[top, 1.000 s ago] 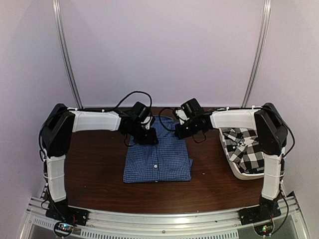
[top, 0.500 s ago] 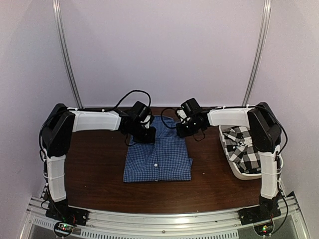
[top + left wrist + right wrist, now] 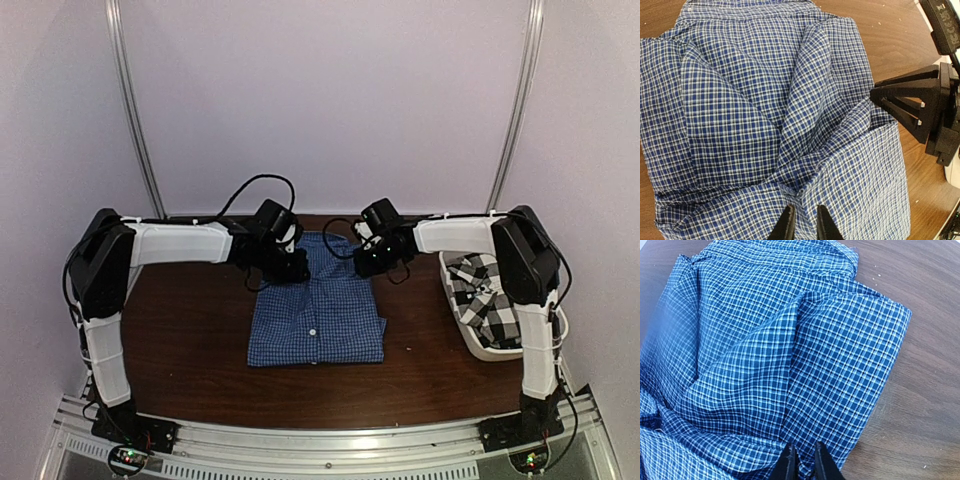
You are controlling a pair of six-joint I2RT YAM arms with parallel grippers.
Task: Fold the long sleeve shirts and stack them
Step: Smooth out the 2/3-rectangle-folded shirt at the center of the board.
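The blue gingham shirt (image 3: 318, 312) lies folded in the middle of the table, its white buttons facing up. My left gripper (image 3: 290, 268) is at its far left part, jaws nearly closed and holding nothing; its fingertips (image 3: 787, 222) hover above the cloth. My right gripper (image 3: 366, 262) is at the far right part, pinching the blue cloth (image 3: 805, 365) near its edge. It also shows in the left wrist view (image 3: 920, 112). The black-and-white checked shirt (image 3: 492, 292) lies crumpled in the tub.
A white plastic tub (image 3: 480, 348) stands at the table's right side. Brown wooden table (image 3: 190, 330) shows left of and in front of the blue shirt, and right of it (image 3: 930, 365). Black cables loop above both wrists.
The left gripper has moved a little toward the far edge of the table. The left arm's elbow has shifted left and the arm stretches further out.
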